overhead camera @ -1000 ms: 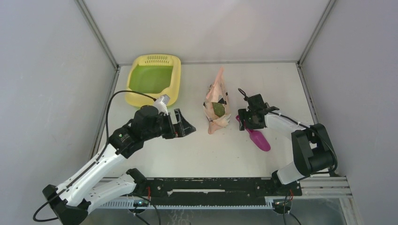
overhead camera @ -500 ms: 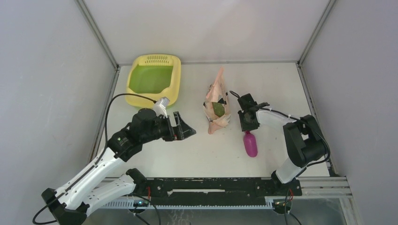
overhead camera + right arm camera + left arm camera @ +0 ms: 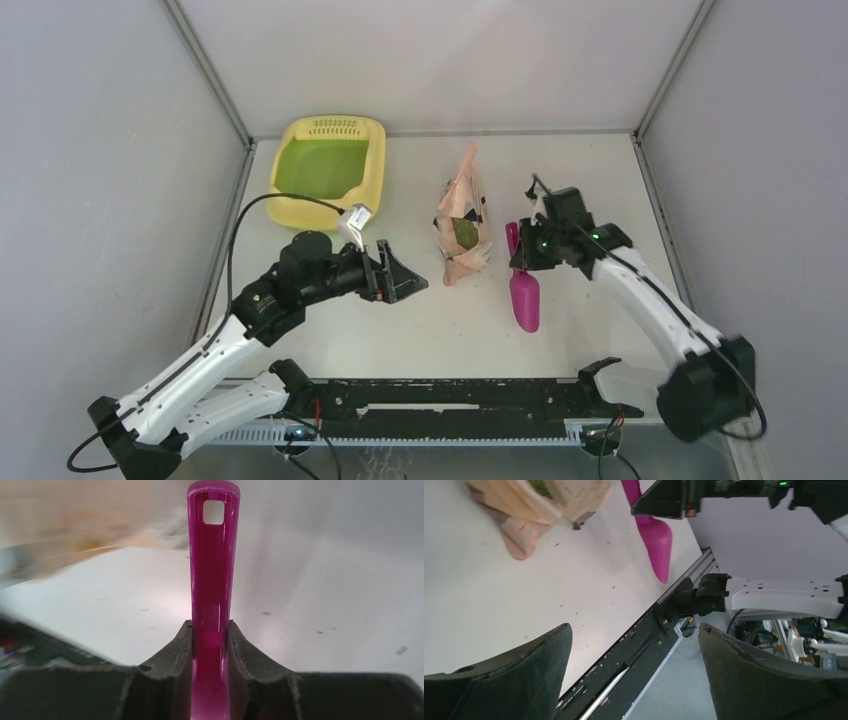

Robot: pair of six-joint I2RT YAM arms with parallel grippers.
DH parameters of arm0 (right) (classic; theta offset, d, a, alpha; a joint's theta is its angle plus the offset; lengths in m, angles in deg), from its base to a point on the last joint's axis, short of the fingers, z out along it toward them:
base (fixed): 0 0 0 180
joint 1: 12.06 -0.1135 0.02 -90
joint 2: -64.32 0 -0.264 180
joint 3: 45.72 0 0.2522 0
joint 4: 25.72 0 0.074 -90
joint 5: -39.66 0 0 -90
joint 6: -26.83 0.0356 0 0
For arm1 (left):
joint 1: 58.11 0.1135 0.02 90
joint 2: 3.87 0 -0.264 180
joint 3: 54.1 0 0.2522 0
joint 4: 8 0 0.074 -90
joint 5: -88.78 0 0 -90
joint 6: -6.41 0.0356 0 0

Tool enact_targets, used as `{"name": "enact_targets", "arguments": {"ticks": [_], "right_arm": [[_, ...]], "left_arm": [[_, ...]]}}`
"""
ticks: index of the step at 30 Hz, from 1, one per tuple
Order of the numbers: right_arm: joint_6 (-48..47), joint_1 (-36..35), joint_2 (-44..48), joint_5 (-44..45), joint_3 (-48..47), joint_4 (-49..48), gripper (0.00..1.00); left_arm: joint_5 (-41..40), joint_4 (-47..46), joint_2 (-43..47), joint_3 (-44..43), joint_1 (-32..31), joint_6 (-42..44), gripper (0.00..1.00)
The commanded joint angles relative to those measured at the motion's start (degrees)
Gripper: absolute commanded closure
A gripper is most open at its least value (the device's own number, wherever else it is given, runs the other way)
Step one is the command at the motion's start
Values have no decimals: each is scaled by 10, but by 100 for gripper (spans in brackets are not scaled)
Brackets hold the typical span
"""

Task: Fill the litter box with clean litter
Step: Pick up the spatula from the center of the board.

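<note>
The fingers [image 3: 172, 655] of the right gripper [image 3: 210, 645] pinch the thin handle of the pink scoop [image 3: 212, 555], one finger on each side. The scoop's bowl points toward the near edge of the table [image 3: 420, 340]. I cannot tell if the bowl is lying on the table or is just off it.

The left gripper [image 3: 400, 279] has its fingers spread wide and holds nothing. It is well above the table and faces the peach bag [image 3: 462, 205].

The bag is in the middle, between the two grippers and just beside the scoop. A dark green patch on it looks like the clean litter [image 3: 466, 234], so the litter seems to be inside the bag.

Far back on the left sits the litter box [image 3: 378, 170]. Its green floor looks bare, with no litter that I can see.

I think the step now is picking up the scoop. Next, the right gripper needs to lift it with a tight pinch and bring the handle to the left gripper. The left gripper should probably take the scoop by its handle.
</note>
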Motion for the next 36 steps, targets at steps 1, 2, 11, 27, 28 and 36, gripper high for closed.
{"name": "enact_targets", "arguments": {"ticks": [1,2,11,27,28,36], "right_arm": [[44,9,134,-221,-55,34,96],[55,5,152,-268,-56,29,97],[30,-165,197,-277,-89,35,97],[7,-295,129,-213,-119,4,98],[13,-291,125,-232,-119,-5,98],[66,-265,116,-363,-111,-86,98]], "left_arm": [[74,-109,-22,25,-7,9,0],[81,-129,-28,29,-9,-6,0],[128,-231,-79,27,-38,-96,0],[132,-241,-103,41,-54,-131,12],[132,-241,-100,45,-55,-132,13],[132,-277,-75,71,-56,-139,20]]}}
